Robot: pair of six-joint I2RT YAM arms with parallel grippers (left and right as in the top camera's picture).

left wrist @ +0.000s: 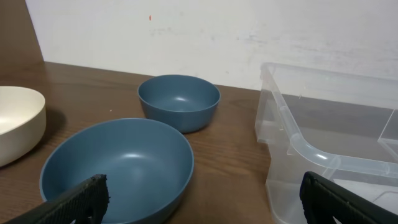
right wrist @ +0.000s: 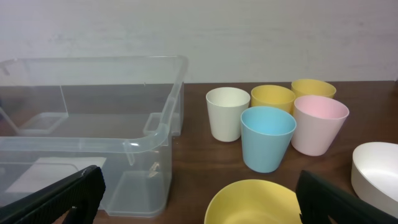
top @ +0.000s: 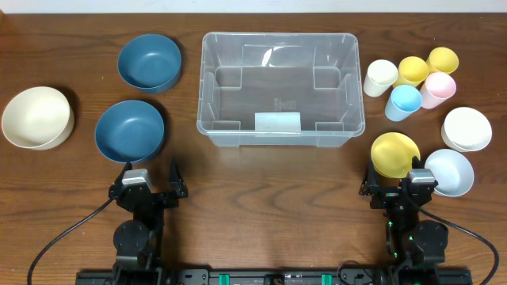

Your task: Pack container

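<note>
The left gripper (top: 151, 172) and right gripper (top: 394, 176) both stand spread wide with nothing between their fingers. Each wrist view cuts them down to dark fingertips at the bottom corners. Both arms hover at the table's near edge, pointing towards the large clear rectangular plastic container (top: 281, 36), which stands open-topped and empty mid-table, a whitish label (top: 277, 121) on its near wall. Left of the container, the nearer dark blue bowl (top: 129, 131) lies just ahead of the left gripper, with a second dark blue bowl (top: 149, 62) beyond. A cream bowl (left wrist: 15, 121) is cropped by the left wrist view's edge. Right of the container, a yellow bowl (right wrist: 252, 202) is cut off at the bottom of the right wrist view, and a white bowl (right wrist: 376, 174) is clipped at its edge. Five pastel cups (top: 412, 79) cluster beyond them.
</note>
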